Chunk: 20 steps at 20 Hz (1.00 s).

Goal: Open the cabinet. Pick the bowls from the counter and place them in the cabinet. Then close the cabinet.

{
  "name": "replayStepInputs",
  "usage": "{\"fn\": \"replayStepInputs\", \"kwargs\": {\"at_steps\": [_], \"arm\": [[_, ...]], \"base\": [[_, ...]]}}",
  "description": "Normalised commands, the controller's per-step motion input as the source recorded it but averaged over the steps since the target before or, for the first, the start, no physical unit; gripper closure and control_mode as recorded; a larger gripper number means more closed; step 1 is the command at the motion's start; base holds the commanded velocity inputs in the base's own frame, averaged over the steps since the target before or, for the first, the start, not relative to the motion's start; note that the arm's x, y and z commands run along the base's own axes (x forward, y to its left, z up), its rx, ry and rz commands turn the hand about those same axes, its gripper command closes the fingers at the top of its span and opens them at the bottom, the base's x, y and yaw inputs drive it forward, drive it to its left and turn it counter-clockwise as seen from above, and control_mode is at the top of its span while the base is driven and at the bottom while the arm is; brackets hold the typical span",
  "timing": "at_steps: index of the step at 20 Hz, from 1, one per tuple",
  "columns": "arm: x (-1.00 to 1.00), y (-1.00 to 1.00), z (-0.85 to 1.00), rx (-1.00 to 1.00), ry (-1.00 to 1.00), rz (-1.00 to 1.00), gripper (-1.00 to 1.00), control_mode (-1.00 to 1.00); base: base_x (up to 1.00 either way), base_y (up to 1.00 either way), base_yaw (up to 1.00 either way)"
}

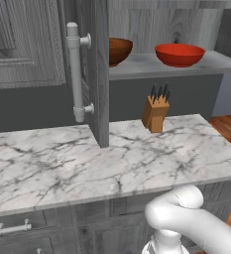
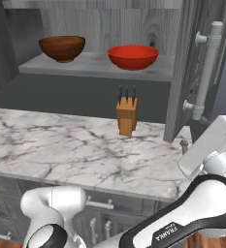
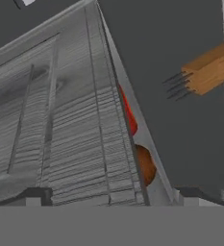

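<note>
The cabinet stands open, with both doors swung out over the counter. On its grey shelf rest the brown wood bowl to the left and the red bowl to the right; both also show as the brown bowl and the red bowl. My gripper is open and holds nothing. It looks along the right door's panel, whose edge runs between the fingertips. Slivers of the red bowl and the brown bowl show past that edge.
A tan knife block stands on the counter below the shelf, also seen as the knife block. The left door juts over the counter with its silver bar handle. Base cabinets with small handles lie under the slab.
</note>
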Motion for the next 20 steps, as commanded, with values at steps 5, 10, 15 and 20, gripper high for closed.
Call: {"fn": "replayStepInputs", "kwargs": {"at_steps": [5,10,15,20], "arm": [[0.38,0.35,0.0,0.0,-0.21,0.1,-1.0,-1.0],[0.44,0.69,0.0,-0.02,-0.14,0.04,-1.0,-1.0],[0.25,0.76,0.03,-0.12,-0.17,0.0,-1.0,-1.0],[0.18,0.87,0.07,-0.14,-0.13,-0.1,-1.0,-1.0]], "base": [[0.0,0.0,0.0],[0.0,0.0,0.0],[0.0,0.0,0.0],[0.0,0.0,0.0]]}}
